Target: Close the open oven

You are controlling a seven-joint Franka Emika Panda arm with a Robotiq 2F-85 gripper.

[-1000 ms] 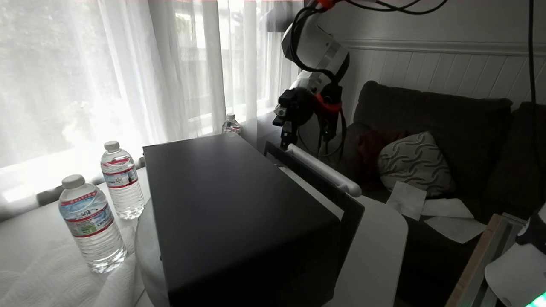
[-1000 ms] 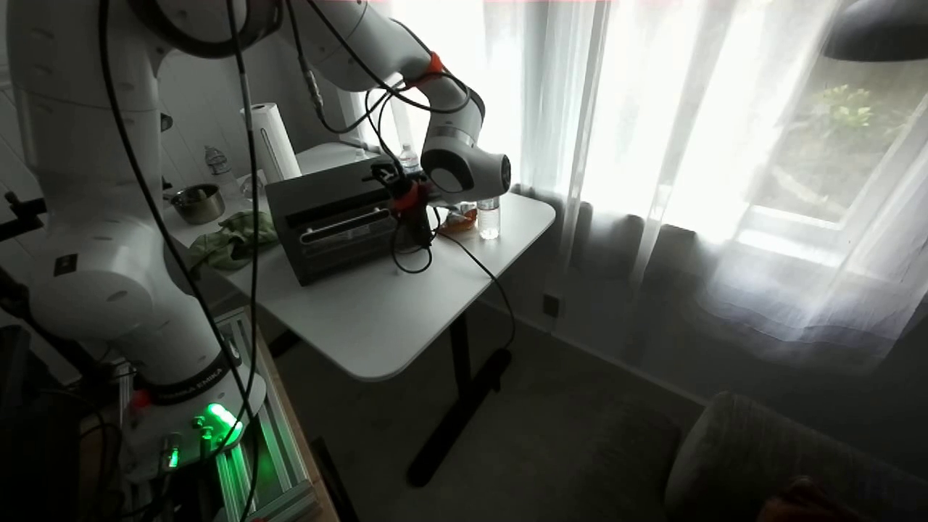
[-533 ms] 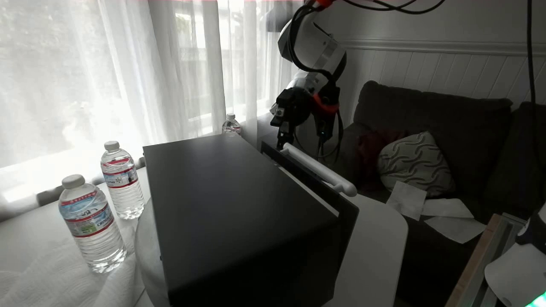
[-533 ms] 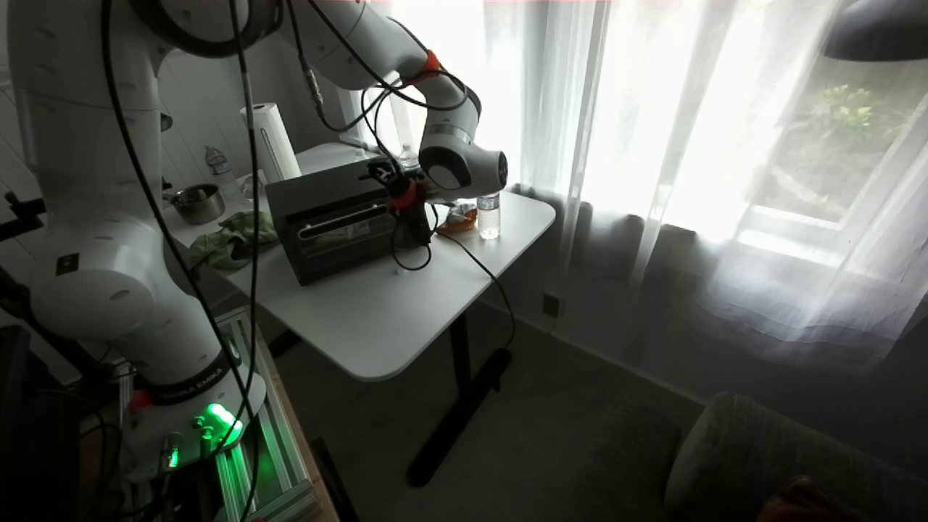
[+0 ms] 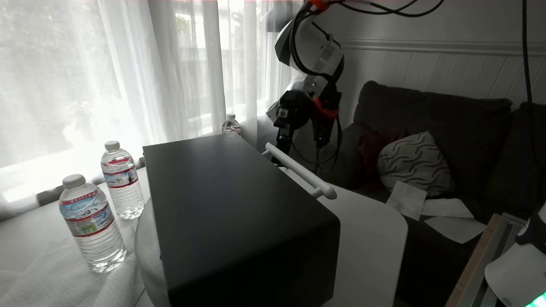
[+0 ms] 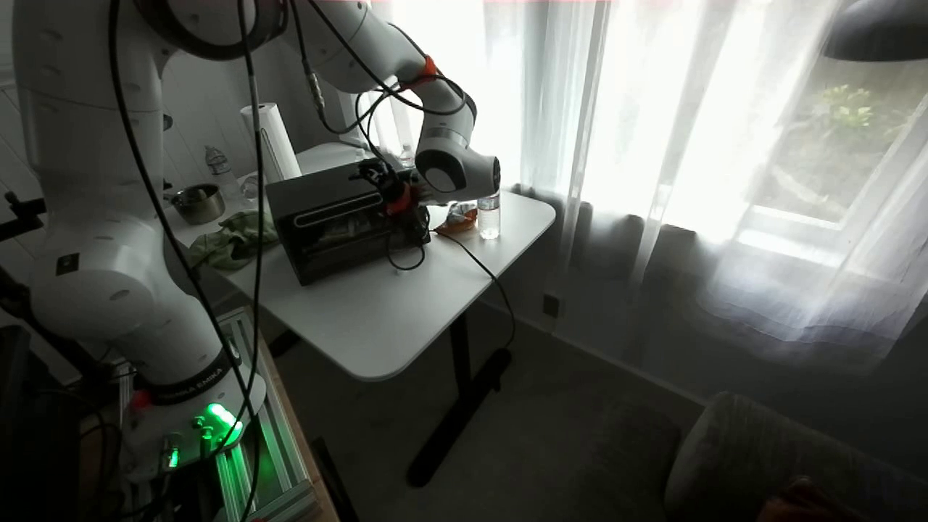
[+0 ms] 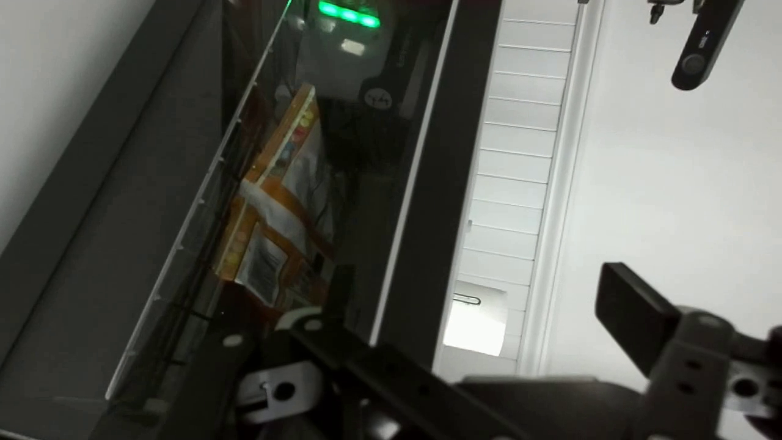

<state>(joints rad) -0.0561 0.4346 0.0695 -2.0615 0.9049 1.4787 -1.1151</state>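
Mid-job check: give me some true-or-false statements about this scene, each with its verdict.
1. The gripper is shut. False: its fingers stand apart.
2. The oven has a bar handle. True.
3. The green cloth lies on top of the oven. False: it lies on the table.
4. A water bottle stands upright on the table. True.
5. The paper towel roll lies on its side. False: it stands upright.

Free room over the table (image 6: 370, 326) before the oven (image 5: 243, 213) — behind it, bottles (image 5: 122, 183) obstruct.
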